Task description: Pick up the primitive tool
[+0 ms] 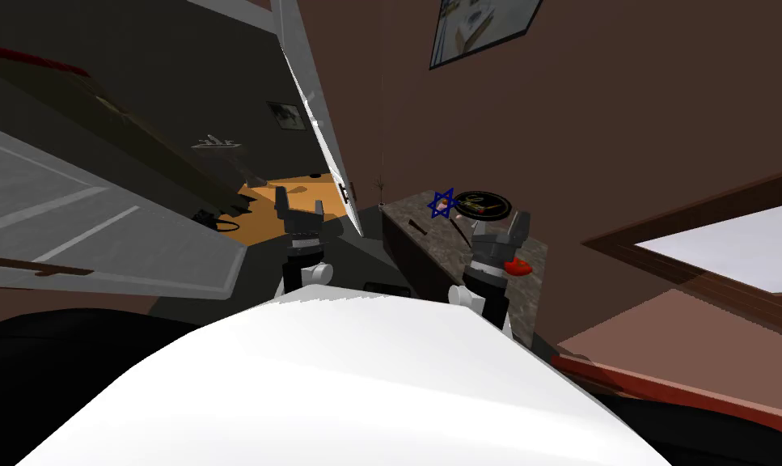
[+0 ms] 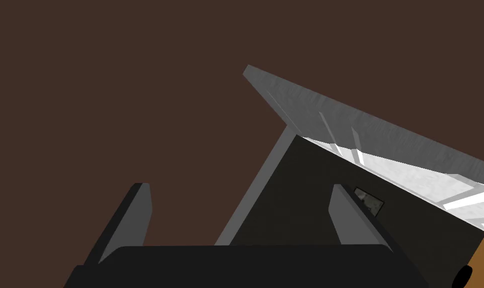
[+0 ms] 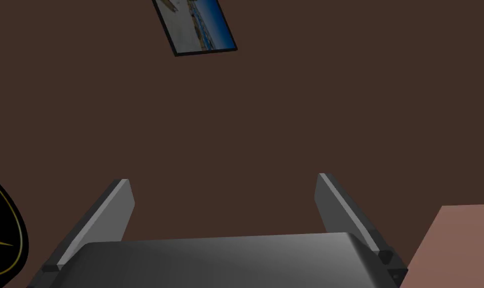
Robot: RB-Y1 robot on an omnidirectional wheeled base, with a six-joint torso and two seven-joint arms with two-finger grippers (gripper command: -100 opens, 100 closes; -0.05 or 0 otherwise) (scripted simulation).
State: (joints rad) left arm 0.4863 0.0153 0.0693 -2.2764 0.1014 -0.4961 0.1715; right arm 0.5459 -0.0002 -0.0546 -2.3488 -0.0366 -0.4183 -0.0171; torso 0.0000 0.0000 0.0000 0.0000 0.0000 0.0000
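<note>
Lying on the speckled surface (image 1: 534, 301), the primitive tool (image 1: 459, 230) appears to be a thin dark stick, though it is too small to be sure. It sits just beside a blue star (image 1: 441, 204) and a black round plate (image 1: 482, 204), with a red thing (image 1: 517, 267) nearer the robot. The right pincer (image 1: 500, 226) hovers above that end with fingers wide, aimed at the brown wall (image 3: 286, 100) rather than down. In my judgement it should tip downward, straddle the stick crosswise and descend clear of the star. The left pincer (image 1: 300, 204) hangs wide apart near the white door (image 1: 324, 137), idle
</note>
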